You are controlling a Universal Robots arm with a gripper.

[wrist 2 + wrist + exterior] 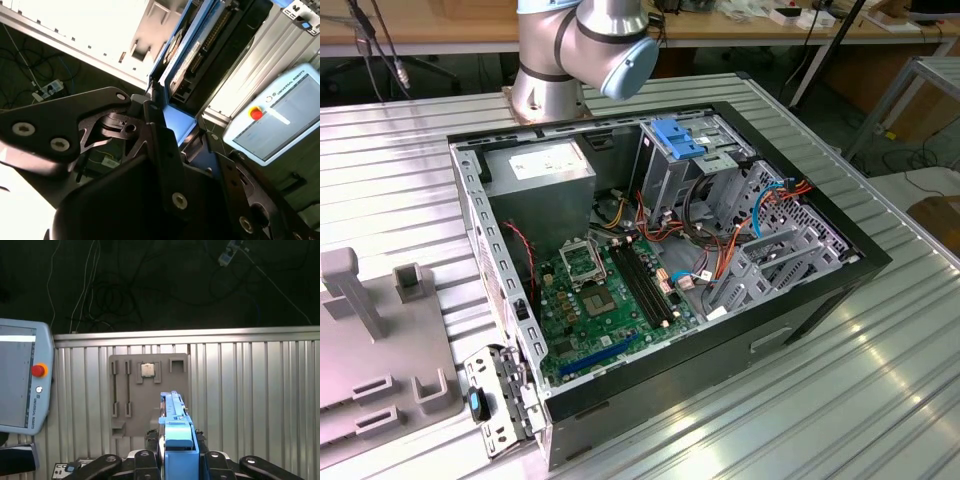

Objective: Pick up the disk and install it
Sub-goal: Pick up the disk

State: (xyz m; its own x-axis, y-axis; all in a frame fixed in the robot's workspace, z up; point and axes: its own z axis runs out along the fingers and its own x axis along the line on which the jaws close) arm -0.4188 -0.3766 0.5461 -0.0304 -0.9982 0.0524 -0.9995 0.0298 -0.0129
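Note:
In both wrist views the disk [196,49] sits between my fingers: a dark flat drive seen edge-on, with a blue plastic carrier frame [177,436] around it. My gripper [178,459] is shut on the disk's blue-framed end, one dark finger [145,458] on each side. In the second wrist view the gripper [175,131] clamps the blue edge and the drive extends away from it. The disk hangs above the ribbed metal table [250,390], over a grey fixture plate [131,390]. The open computer case [660,250] lies on the table in the exterior view, with a metal drive cage [692,165].
A teach pendant [20,380] with a red stop button lies on the table beside the fixture plate, which holds a small chip [147,370]. Inside the case are a grey power-supply box [540,165], a green motherboard [600,295] and loose cables [720,250]. The arm's base [575,50] stands behind the case.

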